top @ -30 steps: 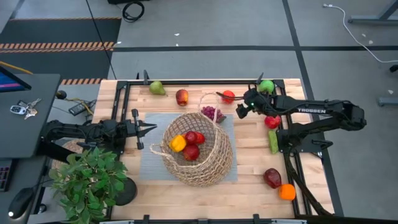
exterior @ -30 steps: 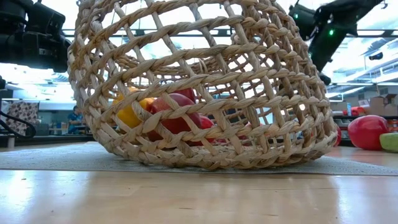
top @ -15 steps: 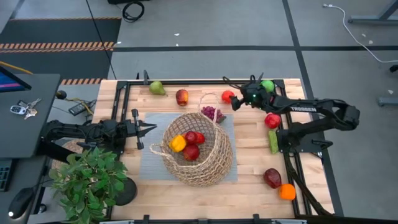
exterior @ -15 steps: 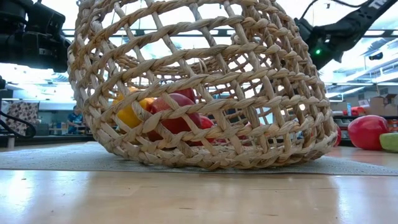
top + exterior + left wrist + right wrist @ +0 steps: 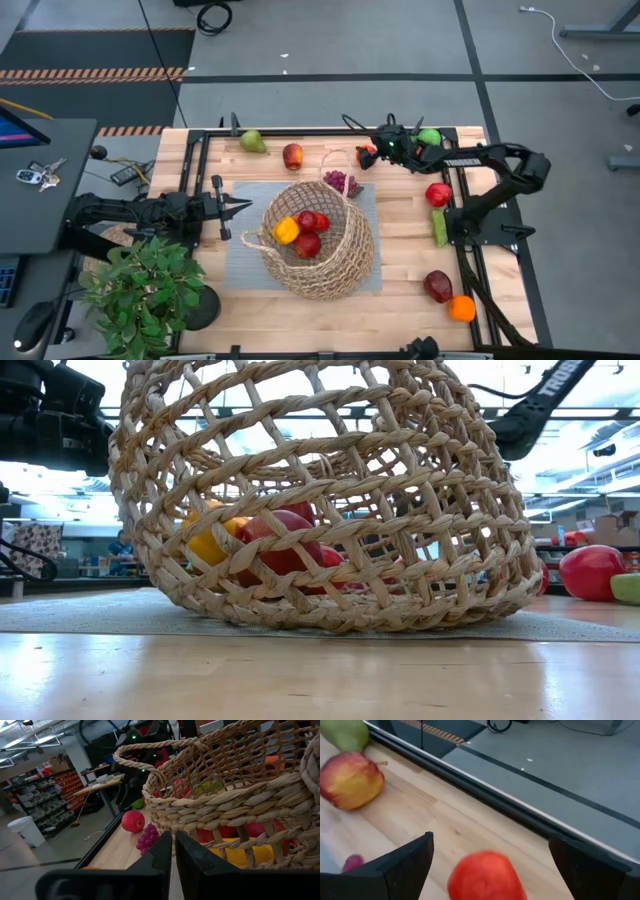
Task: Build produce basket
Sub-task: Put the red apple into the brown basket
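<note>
The wicker basket lies tipped on its side on a grey mat, with a yellow pepper and three red pieces inside. My right gripper is open at the table's far edge. Its fingers are still above a small red fruit on the wood without touching it. A red-yellow apple, a green pear and purple grapes lie nearby. My left gripper is shut and level, just left of the basket's rim.
At the right lie a green apple, a red pepper, a green piece, a dark red piece and an orange. A potted plant stands at the near left. A black rail frames the table's far edge.
My right gripper has gone toward the table's far edge and leftward, sinking and tipping further down, until its fingers are above the small red fruit. The basket and the produce have kept still.
</note>
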Robot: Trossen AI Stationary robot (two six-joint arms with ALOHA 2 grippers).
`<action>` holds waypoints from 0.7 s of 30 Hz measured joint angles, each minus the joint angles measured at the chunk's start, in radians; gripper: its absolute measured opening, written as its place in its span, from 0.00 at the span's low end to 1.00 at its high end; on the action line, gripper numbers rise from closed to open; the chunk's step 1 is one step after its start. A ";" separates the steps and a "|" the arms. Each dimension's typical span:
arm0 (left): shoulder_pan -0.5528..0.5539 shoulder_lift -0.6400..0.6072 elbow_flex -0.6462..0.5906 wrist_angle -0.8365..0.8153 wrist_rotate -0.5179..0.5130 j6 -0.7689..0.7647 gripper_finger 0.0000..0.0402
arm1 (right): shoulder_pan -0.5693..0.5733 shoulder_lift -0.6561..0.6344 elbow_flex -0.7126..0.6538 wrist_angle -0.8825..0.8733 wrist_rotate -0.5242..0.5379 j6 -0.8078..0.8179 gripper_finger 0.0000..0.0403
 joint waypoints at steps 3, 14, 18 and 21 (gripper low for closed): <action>0.000 0.000 0.000 -0.001 0.000 0.000 0.09 | -0.010 0.065 0.066 -0.047 0.006 -0.017 0.99; 0.000 0.000 0.000 0.000 0.000 0.024 0.07 | -0.023 0.226 0.185 -0.237 0.028 0.022 0.99; 0.000 0.000 0.000 0.001 0.000 0.024 0.08 | -0.031 0.235 0.185 -0.258 0.029 0.047 0.99; 0.000 0.000 0.000 0.001 0.000 0.024 0.09 | -0.031 0.229 0.186 -0.286 0.029 0.047 0.98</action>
